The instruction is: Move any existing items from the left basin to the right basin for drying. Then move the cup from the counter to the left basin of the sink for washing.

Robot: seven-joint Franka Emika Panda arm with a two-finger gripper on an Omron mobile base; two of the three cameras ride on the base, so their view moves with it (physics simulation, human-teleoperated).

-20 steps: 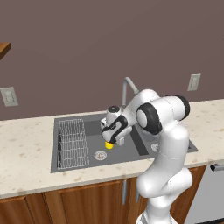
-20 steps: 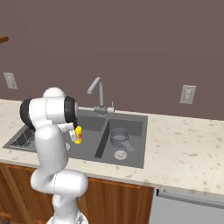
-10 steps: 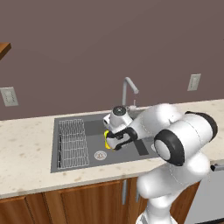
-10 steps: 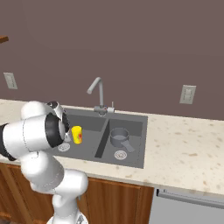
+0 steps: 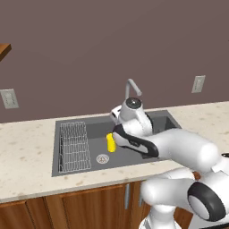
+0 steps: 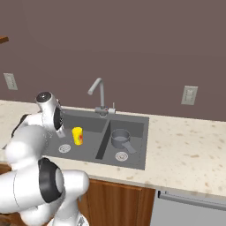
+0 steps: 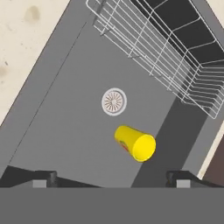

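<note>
1. Since the hand view looks down past the claw (image 7: 113,177), its two dark fingertips sit at the bottom of the frame, wide apart and clamped on nothing.
2. Just above and between those tips in that frame stands the cup (image 7: 135,143), free of both fingers. Its yellow side faces the camera and its long axis slants across the frame, but the base views show it upright on the floor of the left basin (image 7: 65,127). The claw is off to the cup's near side, not in line above it (the one relation any coming move turns on).
3. Further up the frame lies the round drain (image 7: 113,101), close beside the cup, and beyond it, at upper right, the wire rack (image 7: 175,57).
4. From the right base view, the cup (image 6: 77,135) stands left of centre by the drain, and the saucepan (image 6: 120,137) sits near the frame's centre in the right basin (image 6: 137,145), handle pointing toward the lower right.
5. Farthest back, the faucet (image 6: 99,95) rises behind the divider, with the beige worktop (image 6: 190,145) at right.
6. Judged from this, both placements look done; a straight lift clear of the cup seems all that remains.
</note>
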